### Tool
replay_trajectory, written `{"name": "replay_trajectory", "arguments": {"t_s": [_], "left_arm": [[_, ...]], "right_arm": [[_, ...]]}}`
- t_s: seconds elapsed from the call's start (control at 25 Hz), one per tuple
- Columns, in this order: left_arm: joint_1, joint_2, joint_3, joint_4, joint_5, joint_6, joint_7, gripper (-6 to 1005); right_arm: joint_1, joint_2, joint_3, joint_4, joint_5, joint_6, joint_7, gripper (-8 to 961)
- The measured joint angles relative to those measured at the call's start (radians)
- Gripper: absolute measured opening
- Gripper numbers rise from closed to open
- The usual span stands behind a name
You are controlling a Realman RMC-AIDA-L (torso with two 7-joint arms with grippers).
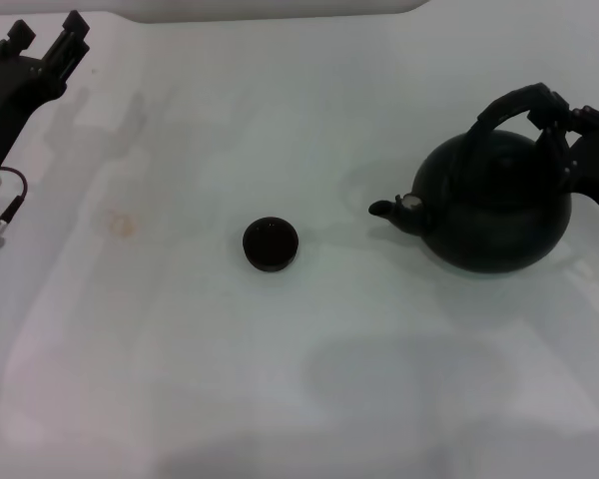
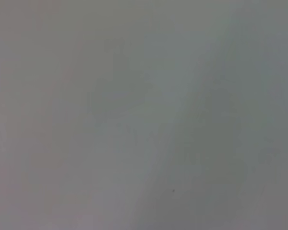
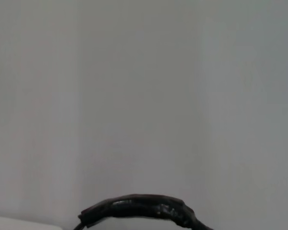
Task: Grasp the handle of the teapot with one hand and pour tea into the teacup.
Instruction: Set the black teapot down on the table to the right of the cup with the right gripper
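— White table (image 1: 280, 399), plain and pale all over, nothing on it but the two black pieces. See how they sit?

— I do. The teapot (image 1: 494, 205) is upright on the robot's right side, spout (image 1: 389, 209) turned toward the middle, and the teacup (image 1: 271, 244) sits well apart from it, out in the open near the centre. I'd say that gap is there so the pot can be carried over and tipped with the spout already facing the cup.

— And the right claw (image 1: 557, 128)?

— It's up at the handle (image 1: 514, 105), at the end of the arch away from the spout — the black fingers blend into the black hoop, so I cannot tell whether they are spread or already pinching it. Its own wrist camera shows only the top of the arch against pale background.

— The pot looks level, not tilted.

— Yes — so whatever the step in hand at the handle, no pouring is going on.

— The left claw (image 1: 52, 42)?

— Parked far off at the table's left back corner, fingers spread, holding nothing. One arm does this job, so it keeps out of the way.
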Motion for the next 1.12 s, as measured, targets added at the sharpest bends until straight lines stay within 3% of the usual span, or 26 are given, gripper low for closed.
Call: {"name": "replay_trajectory", "arguments": {"t_s": [1.12], "left_arm": [[-0.005,0.0,-0.006,-0.024,-0.002,0.001,0.0,818]], "right_arm": [[-0.001,0.003,-0.019,-0.013,-0.002,0.052,0.038,178]]}}
